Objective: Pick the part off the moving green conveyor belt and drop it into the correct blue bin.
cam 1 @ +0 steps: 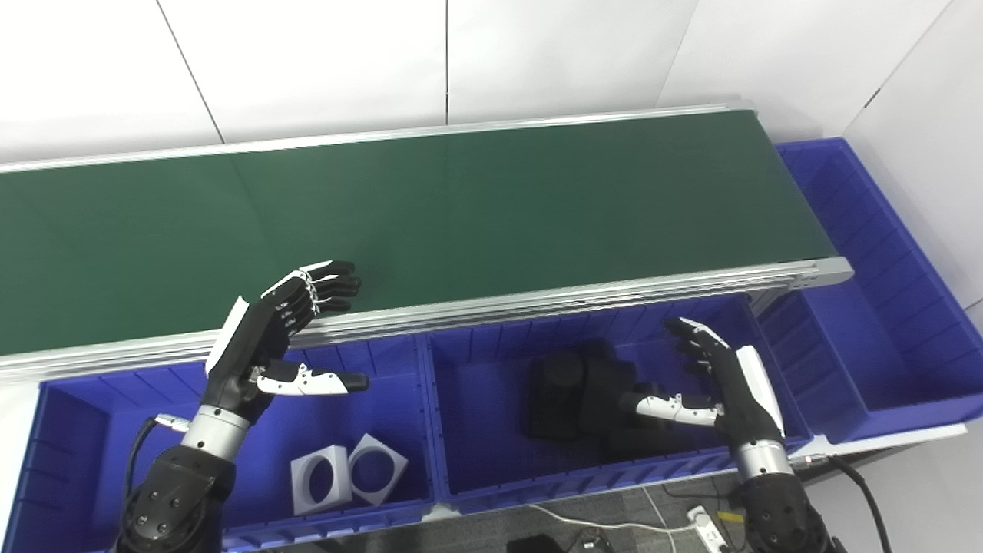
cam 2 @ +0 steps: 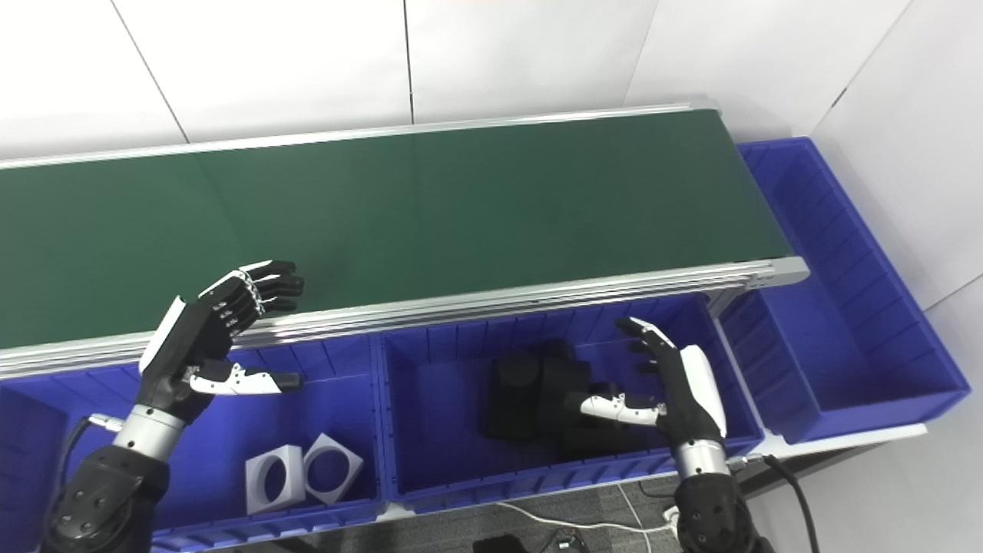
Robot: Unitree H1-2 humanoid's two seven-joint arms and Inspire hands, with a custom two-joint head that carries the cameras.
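Left black-and-white robot hand (cam 1: 284, 338) hovering spread and empty beside bare dark green conveyor belt (cam 1: 430, 207); right hand (cam 1: 718, 384) likewise, over middle blue plastic bin (cam 1: 491, 468); no part showing on the belt.

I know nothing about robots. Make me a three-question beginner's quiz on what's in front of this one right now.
1. True or false: a part lies on the green conveyor belt.
2. Which bin holds the white parts? A) the left bin B) the middle bin C) the far right bin
3. Fill in: the black parts lie in the middle bin, close to the ___ hand.

Key
1. False: the belt's visible stretch is bare.
2. A.
3. Right. The right hand and the left hand are both open and hold nothing.
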